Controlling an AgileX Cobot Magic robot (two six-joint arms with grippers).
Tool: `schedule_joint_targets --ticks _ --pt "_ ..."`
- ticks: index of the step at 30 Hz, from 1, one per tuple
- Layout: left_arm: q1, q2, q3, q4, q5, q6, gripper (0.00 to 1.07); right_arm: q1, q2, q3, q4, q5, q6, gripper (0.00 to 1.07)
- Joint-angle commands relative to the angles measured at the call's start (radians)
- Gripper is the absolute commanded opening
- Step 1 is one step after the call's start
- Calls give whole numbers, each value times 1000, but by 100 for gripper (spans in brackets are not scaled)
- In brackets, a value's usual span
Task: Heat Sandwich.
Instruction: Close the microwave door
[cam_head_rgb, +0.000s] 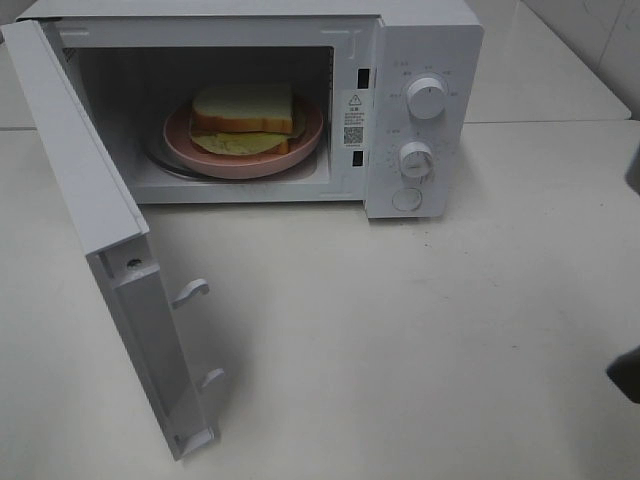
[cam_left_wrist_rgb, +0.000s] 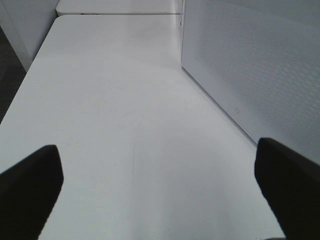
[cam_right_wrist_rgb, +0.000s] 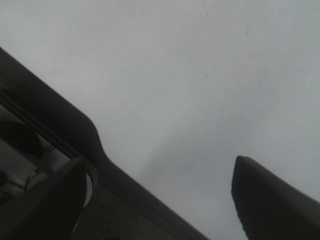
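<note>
Sitting in the microwave (cam_head_rgb: 420, 60) on its plate (cam_head_rgb: 238, 166), the sandwich (cam_head_rgb: 243, 118) looks soft, light, easily squashed; I'd grip the plate's rim, not the bread. My left hand (cam_left_wrist_rgb: 157, 150) and right hand (cam_right_wrist_rgb: 160, 165) both gape empty.

White tabletop (cam_head_rgb: 420, 340) with faint scuffs, pale tiled wall (cam_head_rgb: 590, 40) behind, dark floor (cam_left_wrist_rgb: 6, 85) beside it, soft even light

White microwave (cam_head_rgb: 425, 50), fine dotted mesh on its door (cam_left_wrist_rgb: 250, 60), pink plate (cam_head_rgb: 245, 166), white-and-tan sandwich (cam_head_rgb: 243, 106) with pale yellow-green filling
</note>
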Motion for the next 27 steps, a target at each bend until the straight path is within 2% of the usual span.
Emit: schedule_joint_targets --ticks 1,8,20,22,24,27 --pt "-2 -27 3 2 -16 -4 103 0 -81 4 2 135 18 76" --pt "-2 -27 3 2 -16 -4 103 0 -193 4 2 237 44 76" --pt "-2 -27 3 2 -16 -4 103 -13 -397 12 -4 238 92 76" --pt "-2 -27 3 2 -16 -4 103 -50 -431 34 -4 221 93 76" --pt "-2 -27 3 2 -16 -4 103 -127 -485 78 -5 191 92 76" --pt "-2 -27 3 2 -16 -4 103 -176 -522 106 -5 172 92 76"
